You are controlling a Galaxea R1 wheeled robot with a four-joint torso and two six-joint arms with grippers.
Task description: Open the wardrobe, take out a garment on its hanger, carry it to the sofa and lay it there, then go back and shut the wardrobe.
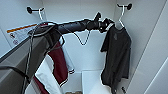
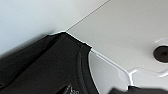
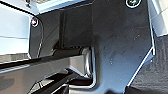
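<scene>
The wardrobe stands open in front of me, its white inside showing. The black garment hangs limp at the right on a pale hanger, whose hook rests on a black peg. My left arm reaches across from the left, and its gripper is right at the hanger's shoulder beside the garment's collar. Seen close from the left wrist, the garment's collar, the hanger's arm and the peg lie against the white side wall.
A maroon jacket with white sleeves hangs from a second peg on the left, close under my arm. A low white shelf sits at the bottom. A warning label is on the left wall.
</scene>
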